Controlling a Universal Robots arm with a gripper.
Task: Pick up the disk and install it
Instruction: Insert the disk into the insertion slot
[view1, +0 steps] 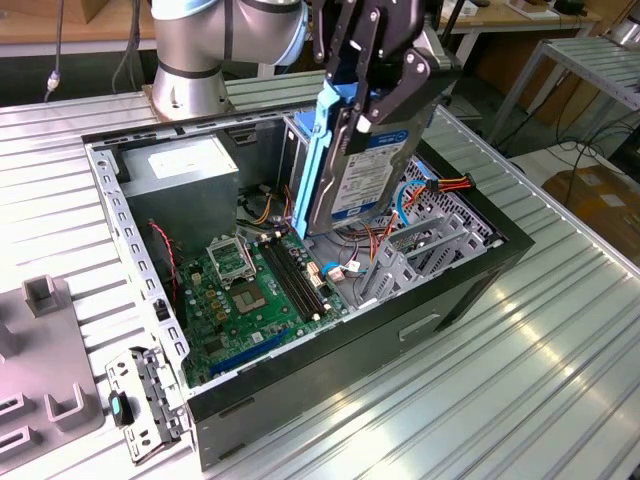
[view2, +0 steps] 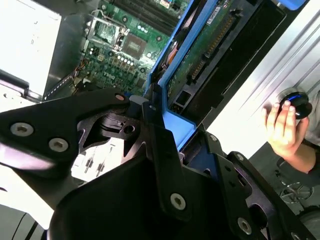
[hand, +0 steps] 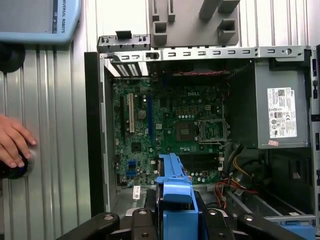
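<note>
Gripper (view1: 378, 100) first: mine is pinched on the upper end of the disk (view1: 365, 170), which hangs steeply tilted, label outward, in the upper middle of the exterior view. Under it the ribbed desk (view1: 520, 380) carries the open computer case (view1: 350, 350), and the disk's lower end dips below the case rim. The grey power-supply box (view1: 185, 175) sits in the case's upper-left corner, well apart from my load, so I judge it no danger. The motherboard (view1: 245, 300) is another matter. The disk's lower corner hangs near its memory slots, and a slip in my hold could crack something there. The metal drive cage (view1: 420, 250) lies just right of the disk; if I come in skewed, the blue rails (view1: 315, 160) could jam on its edges. Orange and red cables (view1: 445, 187) loop above the cage and could snag or get pinched. A person's hand (hand: 12, 142) rests on the desk beside the case, near enough, I judge, to warrant care.
</note>
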